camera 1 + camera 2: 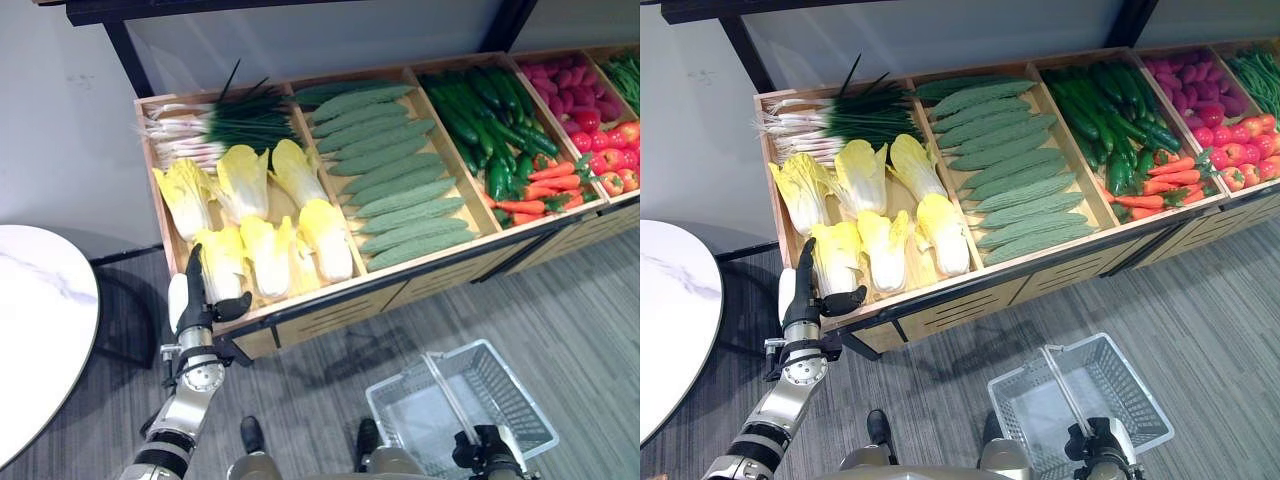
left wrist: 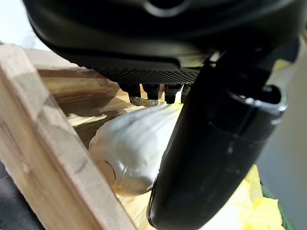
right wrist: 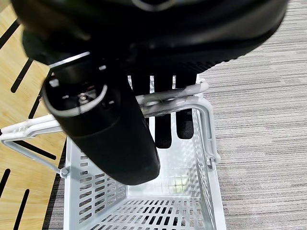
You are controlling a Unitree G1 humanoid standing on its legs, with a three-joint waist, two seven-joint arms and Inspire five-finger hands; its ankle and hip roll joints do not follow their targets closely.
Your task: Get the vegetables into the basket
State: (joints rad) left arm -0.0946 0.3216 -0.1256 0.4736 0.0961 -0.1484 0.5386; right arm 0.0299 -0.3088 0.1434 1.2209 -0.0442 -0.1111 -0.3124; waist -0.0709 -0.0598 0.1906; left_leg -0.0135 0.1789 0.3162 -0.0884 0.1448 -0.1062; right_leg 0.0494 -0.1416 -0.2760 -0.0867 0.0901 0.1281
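Several yellow-white cabbages lie in the left compartment of the wooden crate [image 1: 160, 215]. My left hand [image 1: 195, 305] stands at the crate's front left corner, fingers straight up beside the nearest cabbage [image 1: 222, 262], thumb lying toward the front rim. In the left wrist view that cabbage [image 2: 129, 148] sits between the fingertips [image 2: 151, 91] and the thumb [image 2: 216, 158]. The light grey plastic basket [image 1: 510, 400] hangs low over the floor at the lower right, empty. My right hand [image 3: 110, 129] is curled round its handles [image 3: 177, 93].
Behind the cabbages lie green onions [image 1: 215, 125]. Further right are pale green gourds [image 1: 395, 185], dark cucumbers [image 1: 480, 115], carrots [image 1: 545, 190] and apples [image 1: 615, 160]. A white round table [image 1: 30, 330] stands at the left. Grey floor runs before the crates.
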